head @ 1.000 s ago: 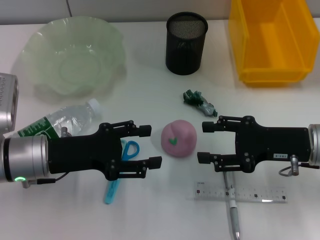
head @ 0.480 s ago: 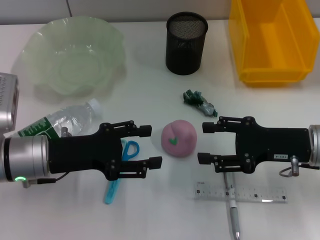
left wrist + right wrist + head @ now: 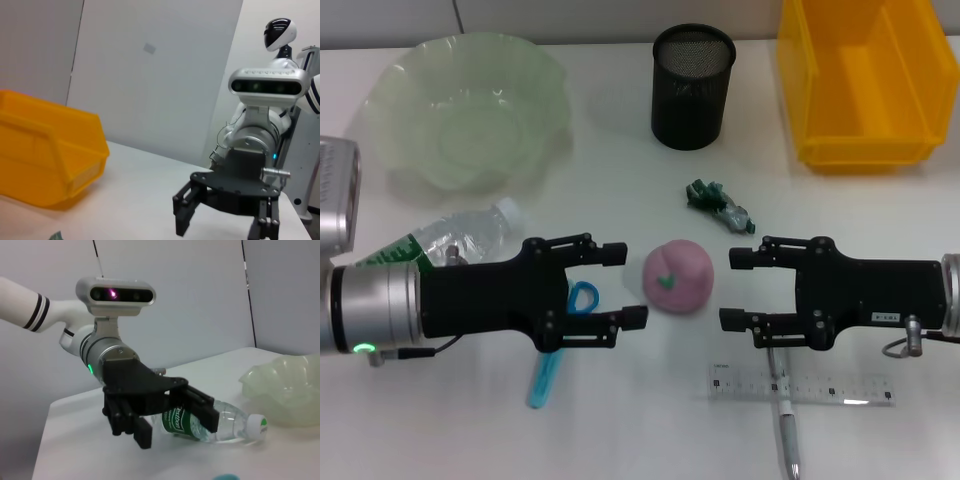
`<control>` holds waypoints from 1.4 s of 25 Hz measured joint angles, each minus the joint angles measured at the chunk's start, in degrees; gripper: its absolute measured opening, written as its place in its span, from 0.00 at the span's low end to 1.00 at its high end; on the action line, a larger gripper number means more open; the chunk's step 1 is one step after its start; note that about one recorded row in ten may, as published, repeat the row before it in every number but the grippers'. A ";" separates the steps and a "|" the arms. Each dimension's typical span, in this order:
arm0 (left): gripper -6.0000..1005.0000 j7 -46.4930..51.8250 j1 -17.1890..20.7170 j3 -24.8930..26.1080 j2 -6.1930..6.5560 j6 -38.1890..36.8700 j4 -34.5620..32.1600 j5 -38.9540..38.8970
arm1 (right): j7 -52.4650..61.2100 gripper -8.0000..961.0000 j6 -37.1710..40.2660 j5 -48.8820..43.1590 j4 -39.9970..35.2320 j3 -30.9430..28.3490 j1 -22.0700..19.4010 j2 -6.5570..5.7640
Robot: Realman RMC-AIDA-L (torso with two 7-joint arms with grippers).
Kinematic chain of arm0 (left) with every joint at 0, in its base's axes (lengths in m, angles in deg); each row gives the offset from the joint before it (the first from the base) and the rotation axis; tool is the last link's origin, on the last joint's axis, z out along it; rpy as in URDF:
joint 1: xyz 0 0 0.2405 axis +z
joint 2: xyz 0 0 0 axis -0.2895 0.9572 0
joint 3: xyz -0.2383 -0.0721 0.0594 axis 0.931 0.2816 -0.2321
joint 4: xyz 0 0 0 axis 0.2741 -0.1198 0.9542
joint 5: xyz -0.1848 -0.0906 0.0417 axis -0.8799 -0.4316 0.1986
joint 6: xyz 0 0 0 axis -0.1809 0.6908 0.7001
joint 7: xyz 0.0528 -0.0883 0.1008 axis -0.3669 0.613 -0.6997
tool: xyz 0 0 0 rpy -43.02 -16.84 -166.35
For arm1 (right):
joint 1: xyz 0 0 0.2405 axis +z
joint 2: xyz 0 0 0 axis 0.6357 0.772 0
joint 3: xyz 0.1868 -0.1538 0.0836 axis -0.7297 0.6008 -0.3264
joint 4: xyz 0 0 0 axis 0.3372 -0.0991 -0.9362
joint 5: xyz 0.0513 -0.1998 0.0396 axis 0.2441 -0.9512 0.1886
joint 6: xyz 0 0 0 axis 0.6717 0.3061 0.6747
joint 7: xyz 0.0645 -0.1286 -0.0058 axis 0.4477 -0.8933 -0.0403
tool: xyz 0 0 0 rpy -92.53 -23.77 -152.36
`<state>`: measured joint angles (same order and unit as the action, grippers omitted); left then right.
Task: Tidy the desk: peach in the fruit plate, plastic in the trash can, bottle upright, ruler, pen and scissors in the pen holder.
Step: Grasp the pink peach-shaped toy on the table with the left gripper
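1. Nearest edge of the white worktop (image 3: 640, 440): one clear plastic ruler (image 3: 802, 387) with printed black graduations lies flat; one silver-grey pen (image 3: 787, 425) lies across it, tip toward the near edge.
2. One pair of scissors with blue plastic handles (image 3: 558, 340) lies partly beneath the left hand.
3. Left hand (image 3: 624, 283), matt black, fingers spread apart and holding nothing, hovers just left of the peach.
4. Right hand (image 3: 731, 289), matt black, fingers likewise apart and empty, faces it from just right of the peach; a small white label on its body is not legible.
5. One pink rounded peach (image 3: 678, 277), with a green mark on its face, sits between the two hands, touching neither.
6. One clear plastic bottle (image 3: 442, 243), white cap, green label, lies on its side behind the left arm; the label text can be read in part.
7. One crumpled green plastic scrap (image 3: 720, 205) lies behind the peach.
8. Far row: one pale green translucent scalloped fruit plate (image 3: 465, 108), one black mesh cylindrical pen holder (image 3: 692, 86), one yellow plastic bin (image 3: 865, 80).
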<state>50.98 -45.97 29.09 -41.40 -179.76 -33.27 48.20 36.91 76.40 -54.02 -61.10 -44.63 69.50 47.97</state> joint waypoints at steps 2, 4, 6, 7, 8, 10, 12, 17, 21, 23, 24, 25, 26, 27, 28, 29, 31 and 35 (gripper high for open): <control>0.80 0.25 -0.19 0.08 -0.05 0.00 -0.28 -0.03 | -0.10 0.79 0.31 0.00 -0.20 0.00 -0.29 -0.02; 0.80 1.80 -1.11 0.20 -0.26 0.43 -1.35 -0.26 | -0.47 0.79 0.57 0.00 -0.32 0.00 -0.76 -0.12; 0.80 2.48 -1.82 0.22 -0.30 0.84 -1.54 -0.30 | -0.60 0.79 0.60 0.00 -0.33 0.00 -0.95 -0.14; 0.80 3.04 -2.46 0.23 -0.33 1.26 -1.68 -0.30 | -0.68 0.79 0.61 0.00 -0.33 0.00 -1.09 -0.16; 0.80 3.67 -2.99 0.24 -0.35 1.74 -1.74 -0.25 | -0.75 0.79 0.62 0.00 -0.34 0.00 -1.21 -0.17; 0.80 5.13 -4.23 0.06 -0.38 3.06 -1.83 -0.14 | -0.81 0.79 0.64 0.00 -0.30 0.00 -1.40 -0.21; 0.80 6.38 -5.27 -0.18 -0.42 4.49 -1.84 -0.09 | -0.84 0.79 0.65 0.00 -0.29 0.00 -1.66 -0.25; 0.80 9.33 -7.68 -2.49 -0.49 9.92 -1.81 -0.01 | -0.87 0.79 0.70 0.00 -0.36 0.00 -2.47 -0.33; 0.80 11.92 -9.28 -7.46 -0.55 15.82 -1.82 0.01 | -0.89 0.79 0.71 0.00 -0.35 0.00 -2.97 -0.43; 0.80 13.08 -10.03 -9.48 -0.57 18.30 -1.63 0.01 | -0.89 0.79 0.58 -0.01 -0.35 0.00 -3.18 -0.44; 0.80 14.06 -10.58 -11.07 -0.61 20.22 -1.49 0.01 | -0.89 0.79 0.49 -0.01 -0.35 0.00 -3.25 -0.44; 0.80 14.06 -10.58 -11.07 -0.61 20.22 -1.49 0.01 | -0.89 0.79 0.40 -0.02 -0.35 0.00 -3.31 -0.44; 0.80 14.62 -10.72 -11.88 -0.63 21.08 -1.48 0.01 | -0.89 0.79 0.35 -0.03 -0.35 0.00 -3.34 -0.46; 0.80 15.08 -10.89 -12.65 -0.66 21.86 -1.49 0.01 | -0.88 0.79 0.31 -0.04 -0.35 0.00 -3.35 -0.49; 0.80 15.75 -11.19 -13.89 -0.72 23.09 -1.48 0.01 | -0.88 0.79 0.31 -0.04 -0.35 0.00 -3.38 -0.53; 0.80 16.59 -11.64 -15.47 -0.78 24.71 -1.40 0.01 | -0.88 0.79 0.29 -0.06 -0.35 -0.02 -3.40 -0.63; 0.80 17.20 -11.88 -16.62 -0.84 25.91 -1.33 -0.01 | -0.88 0.79 0.27 -0.07 -0.35 -0.05 -3.40 -0.66; 0.80 18.49 -12.37 -19.68 -1.02 27.94 -1.25 -0.22 | -0.87 0.79 0.18 -0.09 -0.35 -0.09 -3.40 -0.85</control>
<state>69.47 -58.33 9.41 -42.42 -151.82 -34.52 47.98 36.03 76.57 -54.11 -61.45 -44.73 66.10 47.12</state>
